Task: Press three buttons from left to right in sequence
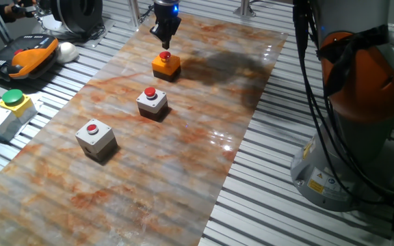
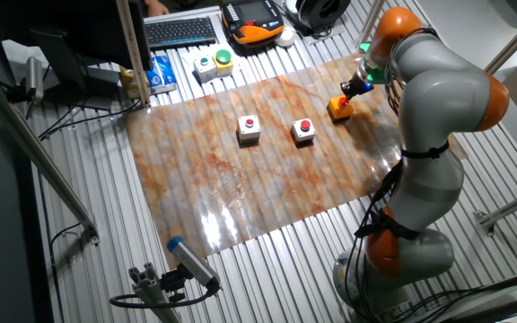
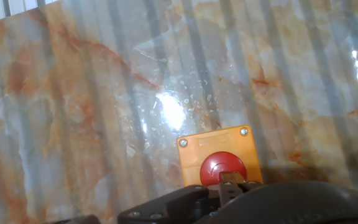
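Gripper sits directly over the orange button box, top centre of one fixed view, tip at or just above its red cap; contact can't be confirmed. Jaw state: closed. In the hand view the orange box is at bottom centre, red cap partly hidden by the gripper body. The middle grey-white box and near grey-white box run diagonally toward lower left on the marbled mat, well apart.

Two opposed overviews, perhaps; hand close-up
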You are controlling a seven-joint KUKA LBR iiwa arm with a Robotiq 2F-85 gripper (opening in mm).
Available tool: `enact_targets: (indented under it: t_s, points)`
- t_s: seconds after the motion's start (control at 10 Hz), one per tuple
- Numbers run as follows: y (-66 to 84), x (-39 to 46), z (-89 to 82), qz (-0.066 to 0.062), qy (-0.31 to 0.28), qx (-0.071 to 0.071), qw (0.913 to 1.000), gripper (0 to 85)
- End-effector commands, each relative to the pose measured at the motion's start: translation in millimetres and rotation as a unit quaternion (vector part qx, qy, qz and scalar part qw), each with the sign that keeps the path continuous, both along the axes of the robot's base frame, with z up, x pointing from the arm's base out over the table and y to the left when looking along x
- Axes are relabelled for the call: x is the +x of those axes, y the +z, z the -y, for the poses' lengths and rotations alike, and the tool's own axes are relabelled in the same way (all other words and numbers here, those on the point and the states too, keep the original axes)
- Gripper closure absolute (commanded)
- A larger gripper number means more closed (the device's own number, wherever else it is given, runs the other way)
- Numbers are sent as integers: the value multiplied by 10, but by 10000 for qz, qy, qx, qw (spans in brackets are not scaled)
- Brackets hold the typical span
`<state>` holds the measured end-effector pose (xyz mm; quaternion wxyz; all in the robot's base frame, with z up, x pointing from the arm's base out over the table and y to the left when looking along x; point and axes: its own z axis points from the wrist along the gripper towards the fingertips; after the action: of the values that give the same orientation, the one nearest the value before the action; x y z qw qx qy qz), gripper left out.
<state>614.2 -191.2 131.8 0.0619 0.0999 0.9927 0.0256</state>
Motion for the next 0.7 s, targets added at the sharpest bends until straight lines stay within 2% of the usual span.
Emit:
enact_targets:
  t_s: [0.0,0.6]
  points:
    - [-8,2,-4,-1,-4,-2,10000,850]
    - [-38,-14,-18,12,-19,-4,10000,850]
